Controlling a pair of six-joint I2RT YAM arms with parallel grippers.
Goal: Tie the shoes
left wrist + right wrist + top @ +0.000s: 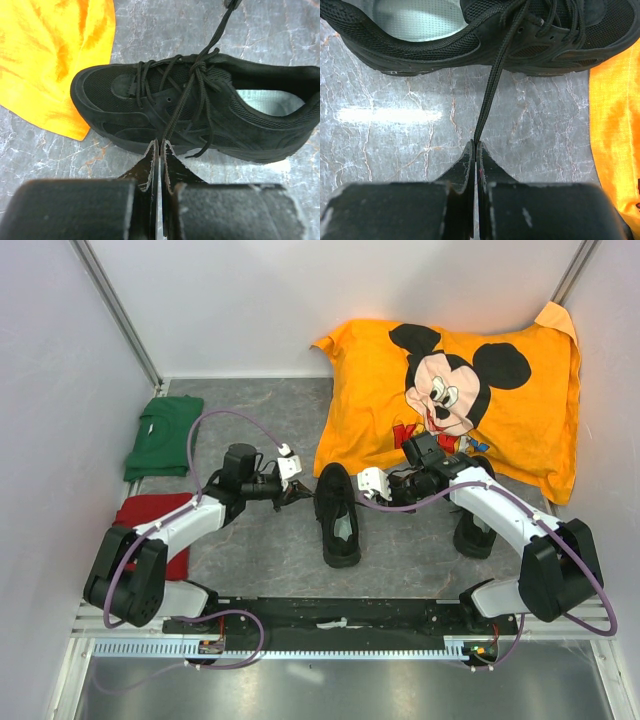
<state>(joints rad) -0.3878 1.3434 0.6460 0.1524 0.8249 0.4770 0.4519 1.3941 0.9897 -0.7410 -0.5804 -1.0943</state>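
One black shoe lies between my two grippers with its toe pointing away from the bases, the pale insole showing. The second shoe sits to the right, partly hidden under my right arm. My left gripper is just left of the middle shoe, shut on a thin black lace that runs taut up to the crossed laces over the tongue. On the shoe's other side my right gripper is shut on the other lace end, pulled straight from the shoe.
A large orange Mickey Mouse cloth lies just beyond the shoes at the back right. A folded green garment and a red cloth lie at the left, by the left arm. White walls close in the grey tabletop.
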